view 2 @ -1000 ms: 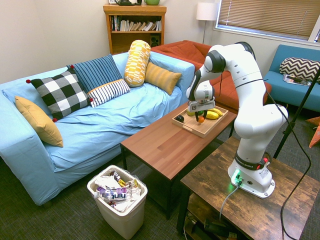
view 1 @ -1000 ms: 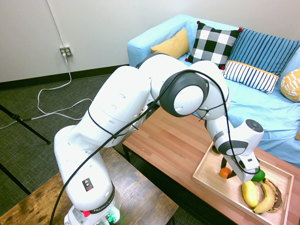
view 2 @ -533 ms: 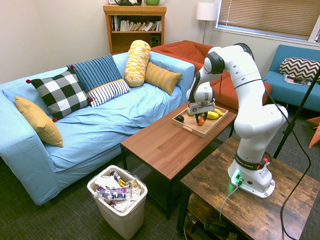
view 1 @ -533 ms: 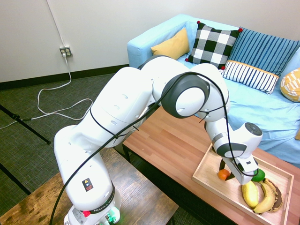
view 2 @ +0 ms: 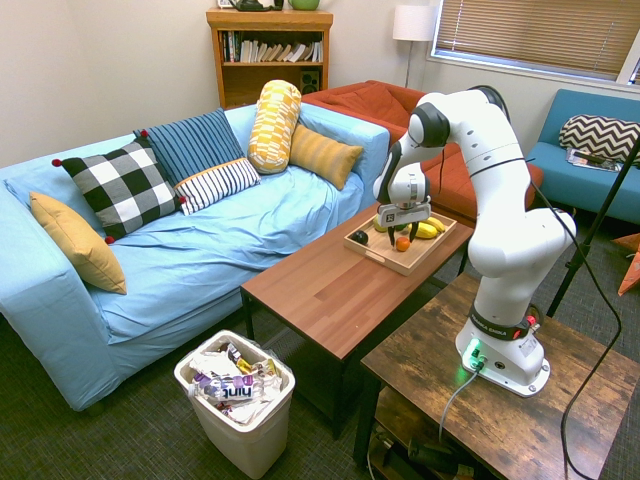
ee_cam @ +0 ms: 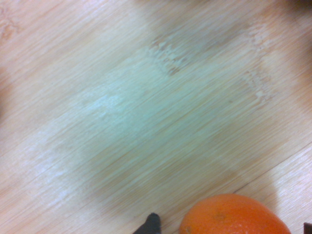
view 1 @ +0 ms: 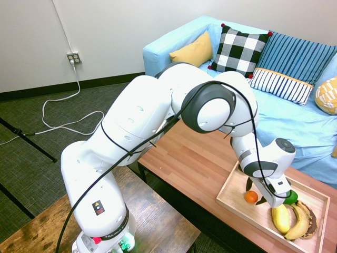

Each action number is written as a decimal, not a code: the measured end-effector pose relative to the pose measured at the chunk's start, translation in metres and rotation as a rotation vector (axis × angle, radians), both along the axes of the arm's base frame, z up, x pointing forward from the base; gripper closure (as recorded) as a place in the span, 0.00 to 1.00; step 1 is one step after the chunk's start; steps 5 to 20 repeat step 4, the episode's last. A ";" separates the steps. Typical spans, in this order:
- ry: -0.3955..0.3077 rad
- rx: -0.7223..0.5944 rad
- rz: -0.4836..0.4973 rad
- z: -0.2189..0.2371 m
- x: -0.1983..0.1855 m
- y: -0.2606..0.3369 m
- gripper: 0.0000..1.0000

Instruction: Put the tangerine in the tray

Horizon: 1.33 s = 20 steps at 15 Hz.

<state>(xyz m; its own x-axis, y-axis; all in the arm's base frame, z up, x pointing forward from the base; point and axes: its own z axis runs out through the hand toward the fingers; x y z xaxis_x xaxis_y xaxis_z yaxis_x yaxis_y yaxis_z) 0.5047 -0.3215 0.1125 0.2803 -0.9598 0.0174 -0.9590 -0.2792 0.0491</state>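
And there it goes, our tool has just spread its fingers wide around the tangerine, which now sits free inside the tray near its desk-stand edge, so we judge the placing done!

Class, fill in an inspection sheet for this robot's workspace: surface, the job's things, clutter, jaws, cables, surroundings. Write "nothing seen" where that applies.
Surface: long reddish-brown wooden coffee table, bearing the tray.
Job's things: small round orange tangerine, lying inside the large rectangular light-wood tray.
Clutter: plump yellow fruit, curved yellow bananas and green fruit, all in the tray; small dark round item near one tray corner.
Jaws: open, one on either side of the tangerine, not gripping it.
Cables: nothing seen lying on the tray.
Surroundings: light-blue fabric sofa alongside; off-white plastic bin, filled with wrappers, on the floor.
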 end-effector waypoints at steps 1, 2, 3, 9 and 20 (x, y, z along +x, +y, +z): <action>-0.011 -0.003 0.001 0.007 0.002 -0.001 0.00; -0.022 -0.006 0.001 0.015 0.005 -0.001 0.00; -0.032 -0.008 0.001 0.024 0.007 -0.002 0.00; -0.039 -0.009 0.003 0.033 0.008 -0.001 0.00; -0.039 -0.009 0.003 0.033 0.008 -0.001 0.00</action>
